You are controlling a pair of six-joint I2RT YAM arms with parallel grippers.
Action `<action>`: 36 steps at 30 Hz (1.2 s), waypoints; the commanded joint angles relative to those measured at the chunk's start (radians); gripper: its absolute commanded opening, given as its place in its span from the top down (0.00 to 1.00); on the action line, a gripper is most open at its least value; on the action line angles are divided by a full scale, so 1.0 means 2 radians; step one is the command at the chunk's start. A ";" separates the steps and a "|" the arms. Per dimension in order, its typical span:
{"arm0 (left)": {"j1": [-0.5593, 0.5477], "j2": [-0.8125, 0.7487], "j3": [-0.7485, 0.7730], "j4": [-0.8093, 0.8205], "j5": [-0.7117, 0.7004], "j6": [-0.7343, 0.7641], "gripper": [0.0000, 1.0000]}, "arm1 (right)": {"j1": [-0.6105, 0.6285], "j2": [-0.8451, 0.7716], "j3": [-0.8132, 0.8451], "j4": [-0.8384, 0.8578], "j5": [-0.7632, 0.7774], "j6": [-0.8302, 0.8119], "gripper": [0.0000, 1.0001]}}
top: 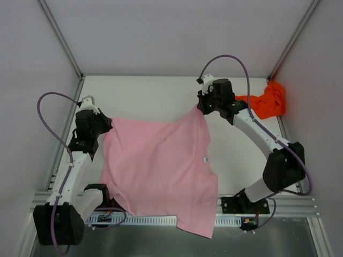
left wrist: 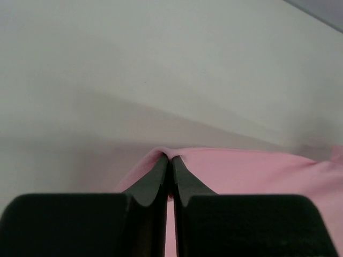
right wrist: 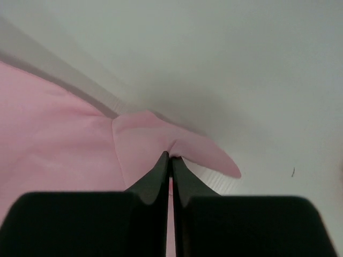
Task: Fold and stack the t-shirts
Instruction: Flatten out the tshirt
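Both jaws tight on pink t-shirt (top: 161, 166) corners, hem past table (top: 144, 96) edge, orange-red t-shirt (top: 270, 101) far right.

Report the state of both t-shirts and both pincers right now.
pink t-shirt: unfolded, spread open, gripped at two far edges
orange-red t-shirt: crumpled in a heap at the far right, not held
left pincer: shut on the pink t-shirt's edge
right pincer: shut on a fold of the pink t-shirt
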 commanded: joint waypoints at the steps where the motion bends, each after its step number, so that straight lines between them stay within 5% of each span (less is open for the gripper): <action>1: 0.000 0.070 -0.025 0.180 -0.053 0.000 1.00 | -0.016 0.069 0.032 0.119 -0.028 0.019 0.99; 9: 0.000 0.338 0.114 0.237 -0.071 0.060 1.00 | -0.035 0.300 0.249 0.063 -0.054 0.022 0.99; 15: 0.000 0.443 0.222 0.228 -0.063 0.063 1.00 | -0.051 0.384 0.363 0.029 -0.034 0.020 0.99; 34: 0.009 0.506 0.280 0.225 -0.075 0.076 1.00 | -0.074 0.427 0.416 -0.058 0.024 0.036 0.99; 36: 0.010 0.508 0.280 0.225 -0.074 0.076 1.00 | -0.080 0.430 0.422 -0.072 0.025 0.044 0.81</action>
